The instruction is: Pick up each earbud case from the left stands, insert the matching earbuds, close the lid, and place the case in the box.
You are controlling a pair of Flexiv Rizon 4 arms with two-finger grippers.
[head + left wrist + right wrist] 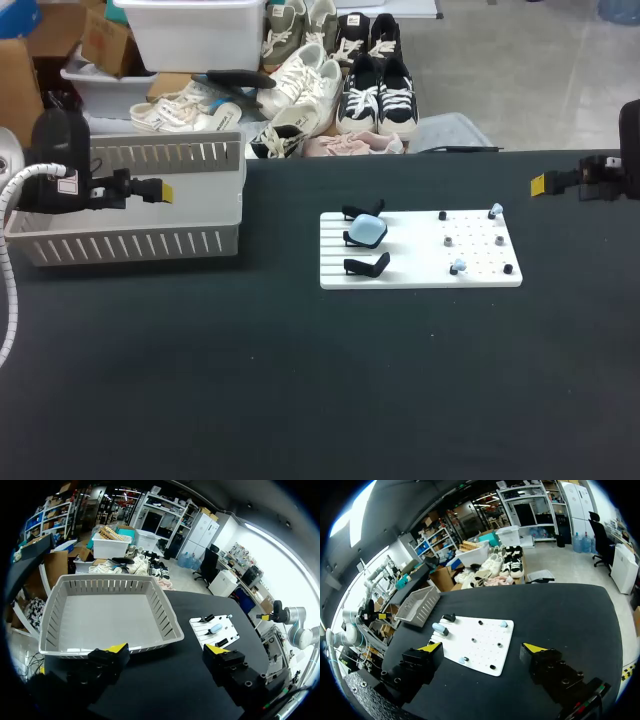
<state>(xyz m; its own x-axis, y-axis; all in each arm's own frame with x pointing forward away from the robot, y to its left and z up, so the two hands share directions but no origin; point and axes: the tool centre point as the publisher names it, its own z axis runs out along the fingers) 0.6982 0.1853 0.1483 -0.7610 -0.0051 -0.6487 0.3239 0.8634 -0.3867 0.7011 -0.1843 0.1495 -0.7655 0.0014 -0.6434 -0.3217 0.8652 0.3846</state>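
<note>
While the left jaws and right jaws hung spread and empty at the frame's side edges, the pale blue earbud case (366, 232) sat on its stand (348, 238) at centre. First pickup seemed pending: an arm had to reach over and clasp the case.

Bare black table (300, 400) separates the grey slatted plastic basket (130, 245) at the far left corner from the white pegged board (410, 262) mid-table, whose black stands (368, 266) and pegs (443, 215) stick up.
</note>
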